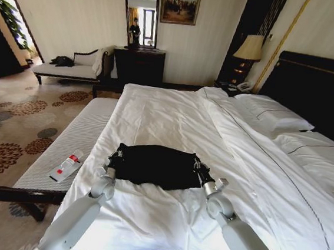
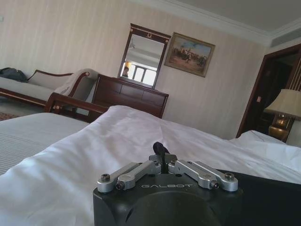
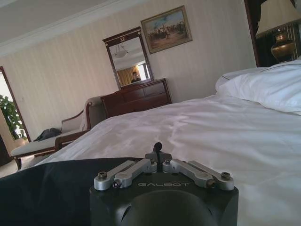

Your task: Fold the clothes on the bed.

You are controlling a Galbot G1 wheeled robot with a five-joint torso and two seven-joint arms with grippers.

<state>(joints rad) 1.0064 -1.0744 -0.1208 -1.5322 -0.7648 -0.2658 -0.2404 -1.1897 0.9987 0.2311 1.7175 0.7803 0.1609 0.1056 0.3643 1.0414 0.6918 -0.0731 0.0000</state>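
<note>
Both arms reached fwd from the robot's body onto the bed (image 1: 174, 111), w/ the black T-shirt (image 1: 156, 166) as the landmark: it lay bunched into a wide, flat band across the near part of the white sheet, well short of the pillows (image 1: 274, 114) by the dark headboard (image 1: 318, 86). Left gripper (image 1: 117, 154) sat at the shirt's left end, right gripper (image 1: 197, 163) at its right end, each touching the fabric edge. In the left wrist view the left gripper (image 2: 162, 149) had its fingers drawn tight together at the tip, pinched on a bit of dark cloth, w/ the shirt (image 2: 268, 197) spreading dark to one side of it. Right wrist view showed the same for the right gripper (image 3: 158, 148): fingers clenched to a point, the shirt (image 3: 51, 188) lying dark beside the gripper body on the sheet. Left of the shirt, off the bed, stood the pale ribbed bench (image 1: 74, 140) w/ a small bottle (image 1: 67, 165) on it. Beyond the shirt, past the bed's far edge, were a dark dresser (image 1: 138, 66) w/ mirror (image 1: 139, 16), and a lamp (image 1: 249, 48) nr the headboard.
</note>
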